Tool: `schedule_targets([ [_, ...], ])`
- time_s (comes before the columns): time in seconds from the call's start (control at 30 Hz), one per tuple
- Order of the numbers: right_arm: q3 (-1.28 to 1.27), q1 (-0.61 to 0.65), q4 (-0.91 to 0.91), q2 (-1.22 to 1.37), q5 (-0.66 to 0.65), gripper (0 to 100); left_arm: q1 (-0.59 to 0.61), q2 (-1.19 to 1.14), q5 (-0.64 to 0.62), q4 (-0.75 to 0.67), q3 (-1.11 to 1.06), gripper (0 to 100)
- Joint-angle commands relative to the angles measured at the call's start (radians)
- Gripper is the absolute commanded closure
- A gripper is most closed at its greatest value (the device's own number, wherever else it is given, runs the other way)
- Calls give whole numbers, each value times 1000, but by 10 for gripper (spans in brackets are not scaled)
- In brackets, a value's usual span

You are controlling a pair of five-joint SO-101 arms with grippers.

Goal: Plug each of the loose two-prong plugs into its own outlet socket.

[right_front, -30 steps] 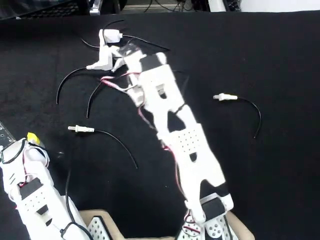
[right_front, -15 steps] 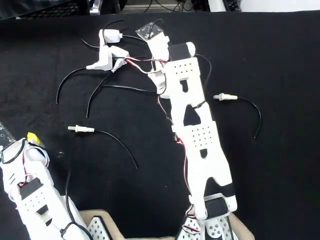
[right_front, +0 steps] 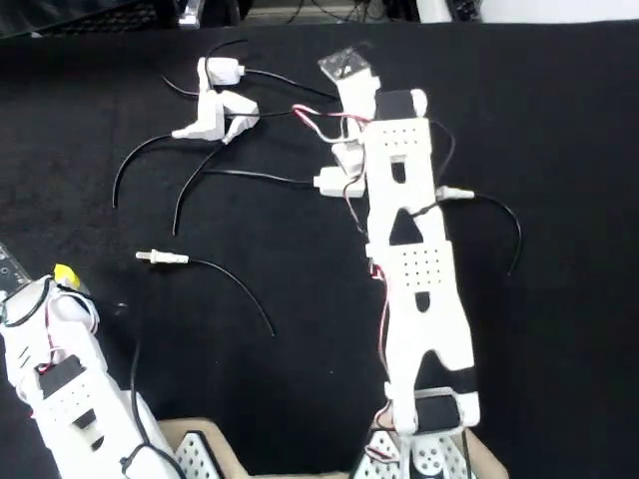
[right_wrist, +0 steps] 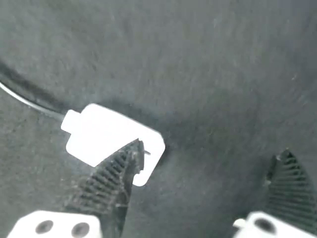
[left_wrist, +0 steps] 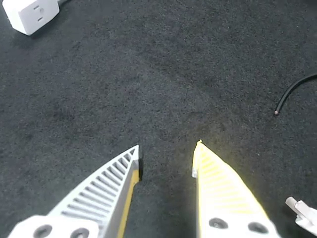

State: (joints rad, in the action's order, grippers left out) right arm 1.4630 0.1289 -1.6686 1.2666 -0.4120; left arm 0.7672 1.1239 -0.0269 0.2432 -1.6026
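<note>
A: Where r the plugs?
B: One two-prong plug (right_front: 160, 257) lies flat on the black bench (right_front: 559, 90), near the left arm (right_front: 60, 389). Its long way goes side to side, prongs twd the left edge. The wire curls off twd the front. The other plug (right_front: 457, 195) is right by the right arm (right_front: 414, 269). It's side to side too, prong end tucked under the arm, wire bending off to the right.
A: And the sockets?
B: A bunch of white sockets (right_front: 212, 115) sits at the back left. One more white block (right_front: 329, 182) on a wire is just beside the right arm.
A: Fingers?
B: Left fingers (left_wrist: 218, 183) are part open, holding nothing, low over the cloth. A socket cube (left_wrist: 30, 15) w/ two slots lies well ahead of them. Right fingers (right_wrist: 111, 186) are wide apart, nothing held. One tip covers the edge of a rounded white piece (right_wrist: 106, 136). Can't tell if it touches.
A: Room to move?
B: Lots of black cloth btw the first plug and the right arm, and on the right side back to the far edge.
</note>
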Motion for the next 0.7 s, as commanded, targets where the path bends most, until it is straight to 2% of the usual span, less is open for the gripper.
schedule_targets([
  [0.0, 42, 2, 31, 56, -84, 610, -2, 8, 8, -28, 8, 820],
  [0.23, 102, -23, -98, 85, -98, 610, -7, 8, 8, -28, 8, 820],
  [0.4, 53, -57, -98, 77, -98, 610, -7, 8, 8, -28, 8, 819],
  [0.6, 191, -124, -98, -5, -101, 610, -8, 8, 8, -28, 8, 819],
  [0.67, 206, -143, -98, -65, -146, 610, -8, 8, 8, -28, 8, 819],
])
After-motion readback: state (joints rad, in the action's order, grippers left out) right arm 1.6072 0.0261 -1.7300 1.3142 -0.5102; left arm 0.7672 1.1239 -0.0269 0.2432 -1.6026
